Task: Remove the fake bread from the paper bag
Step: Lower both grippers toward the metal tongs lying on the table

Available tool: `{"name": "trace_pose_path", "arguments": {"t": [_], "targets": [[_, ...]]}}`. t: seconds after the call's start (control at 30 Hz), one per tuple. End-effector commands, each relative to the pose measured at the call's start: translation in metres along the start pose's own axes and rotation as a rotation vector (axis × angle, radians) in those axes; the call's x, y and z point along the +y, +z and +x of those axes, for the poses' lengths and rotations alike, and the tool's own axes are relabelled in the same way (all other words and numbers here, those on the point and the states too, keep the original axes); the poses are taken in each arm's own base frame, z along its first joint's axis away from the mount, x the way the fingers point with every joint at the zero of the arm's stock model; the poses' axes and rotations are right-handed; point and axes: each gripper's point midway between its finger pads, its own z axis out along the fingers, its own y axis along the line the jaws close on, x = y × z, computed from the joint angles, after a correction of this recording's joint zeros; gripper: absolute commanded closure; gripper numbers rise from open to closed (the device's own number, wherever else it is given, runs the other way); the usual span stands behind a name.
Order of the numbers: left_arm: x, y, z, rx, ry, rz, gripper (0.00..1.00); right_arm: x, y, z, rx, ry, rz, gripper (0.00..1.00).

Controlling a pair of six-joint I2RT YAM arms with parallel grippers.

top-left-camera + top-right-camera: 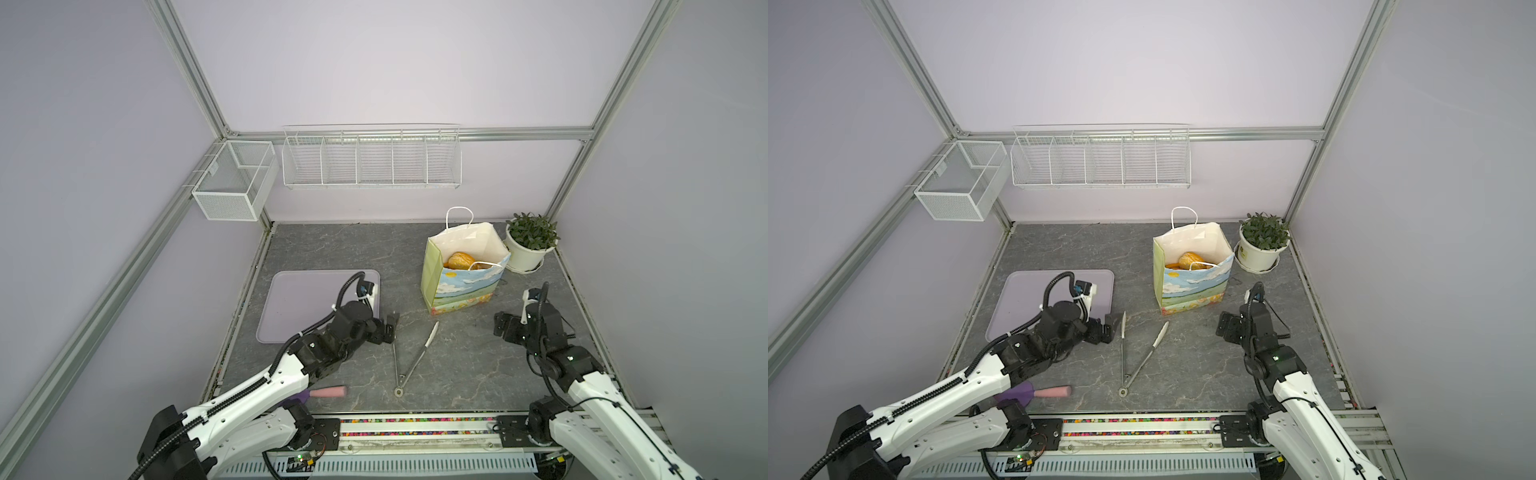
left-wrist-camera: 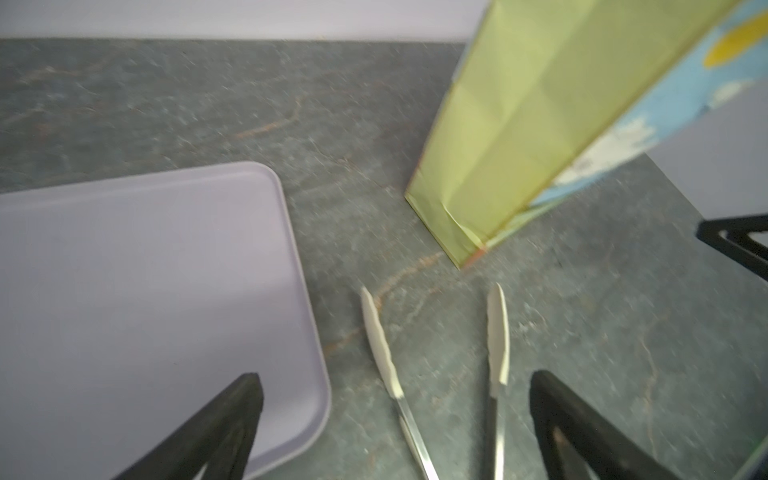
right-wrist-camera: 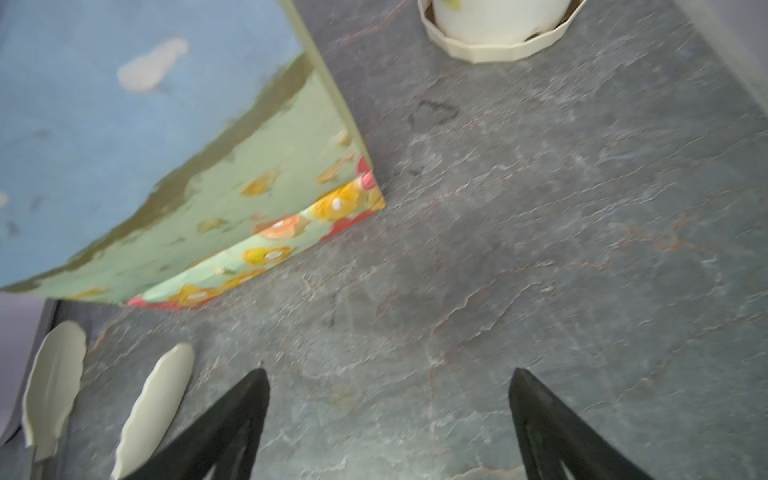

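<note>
since the lilac tray [image 1: 299,291] at the left shows no bread on its visible part, nothing looks unloaded yet. just right of it the left gripper [image 1: 390,327] hovers with jaws spread wide, holding nothing, close over the metal tongs [image 2: 379,340] lying splayed on the table [image 1: 332,249]. further right the paper bag [image 1: 461,291] stands upright with the fake bread [image 1: 459,261] inside. the right gripper [image 1: 502,326], jaws likewise parted and empty, hangs near the bag's right side. all the lifting out remains.
</note>
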Motion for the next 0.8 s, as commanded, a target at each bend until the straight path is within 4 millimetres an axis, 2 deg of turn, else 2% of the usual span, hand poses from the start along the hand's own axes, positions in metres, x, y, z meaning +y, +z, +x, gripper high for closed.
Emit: {"name": "trace_pose_path", "arguments": {"t": [0.0,0.27,0.43,0.63,0.77], "targets": [[0.003,0.006,0.043,0.074,0.008,-0.087,0.01,0.011,0.001,0.027,0.075,0.025,-0.037,0.07],[-0.048,0.019,0.09,0.158,0.095,-0.008,0.01,0.04,0.008,0.06,0.147,-0.058,-0.087,0.07],[-0.058,0.029,0.125,0.27,0.067,-0.016,0.01,0.05,0.012,0.07,0.17,-0.085,-0.095,0.08],[-0.067,0.037,0.148,0.313,0.094,-0.019,0.01,0.055,0.018,0.076,0.183,-0.107,-0.085,0.08],[-0.062,0.047,0.16,0.327,0.109,-0.057,0.01,0.054,0.022,0.079,0.195,-0.121,-0.07,0.09]]}}
